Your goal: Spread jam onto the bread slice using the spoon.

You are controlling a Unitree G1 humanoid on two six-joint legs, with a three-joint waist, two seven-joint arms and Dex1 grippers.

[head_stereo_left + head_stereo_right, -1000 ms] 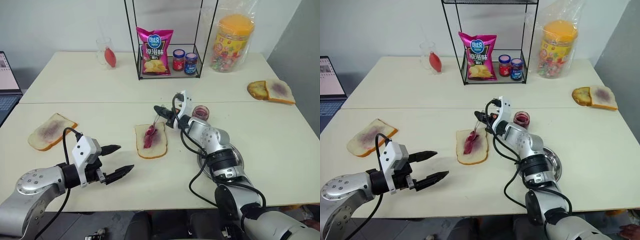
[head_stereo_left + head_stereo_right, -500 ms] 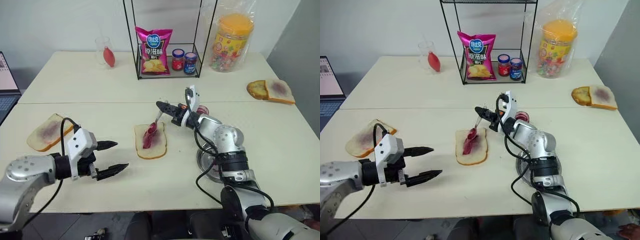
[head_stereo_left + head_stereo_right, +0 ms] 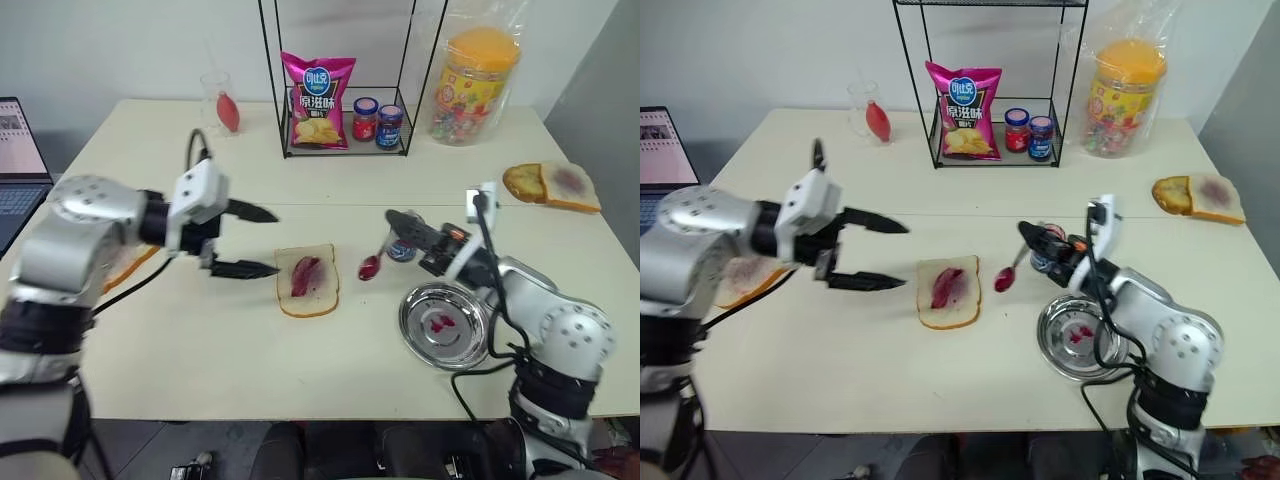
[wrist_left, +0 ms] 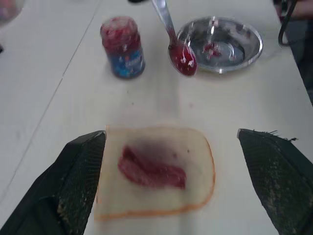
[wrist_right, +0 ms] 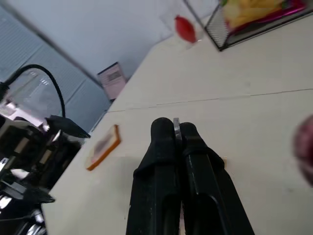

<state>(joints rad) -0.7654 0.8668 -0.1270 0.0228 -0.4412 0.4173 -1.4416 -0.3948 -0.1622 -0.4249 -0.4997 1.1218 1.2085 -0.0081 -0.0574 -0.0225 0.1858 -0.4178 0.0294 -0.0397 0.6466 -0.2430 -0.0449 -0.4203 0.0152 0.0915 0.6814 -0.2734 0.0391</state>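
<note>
While your right gripper (image 3: 400, 220) pinches the spoon (image 3: 375, 257) between the bread slice (image 3: 308, 279) and steel dish (image 3: 443, 323), jam (image 3: 304, 273) sits as one unspread streak, your left gripper (image 3: 255, 240) gapes wide beside it, and the jam jar (image 4: 122, 47) stands close by.

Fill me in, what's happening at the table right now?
The right end effector is shut on the spoon, whose jam-smeared bowl hangs over the table between the bread slice and the small jam jar, beside the steel dish. The slice carries a red jam streak in its middle, not spread out. The left end effector is open, hovering just left of the slice.
</note>
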